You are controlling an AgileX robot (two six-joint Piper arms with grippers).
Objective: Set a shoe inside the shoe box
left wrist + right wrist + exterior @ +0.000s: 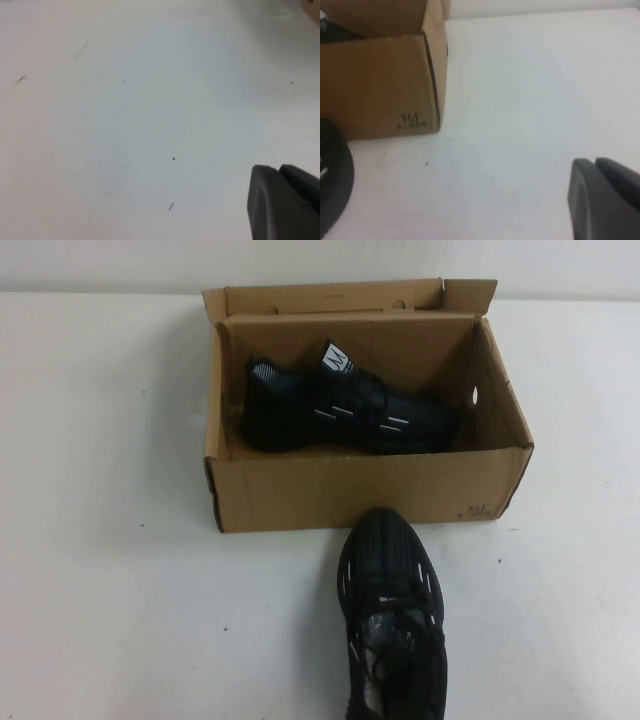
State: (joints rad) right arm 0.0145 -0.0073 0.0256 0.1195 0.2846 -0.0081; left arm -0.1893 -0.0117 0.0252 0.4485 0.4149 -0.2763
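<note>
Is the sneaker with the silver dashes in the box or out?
In. The shoe lies inside the open shoe box, lid flap up.

a second black sneaker (392, 625) (toe toward the carton) rests on white table (110, 570).

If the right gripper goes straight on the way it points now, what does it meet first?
Probably nothing but bare table. The shut right gripper points across open tabletop beside the box corner; box and second shoe lie off to one side. Depth is unclear. The left gripper, shut, also hangs over bare table.
</note>
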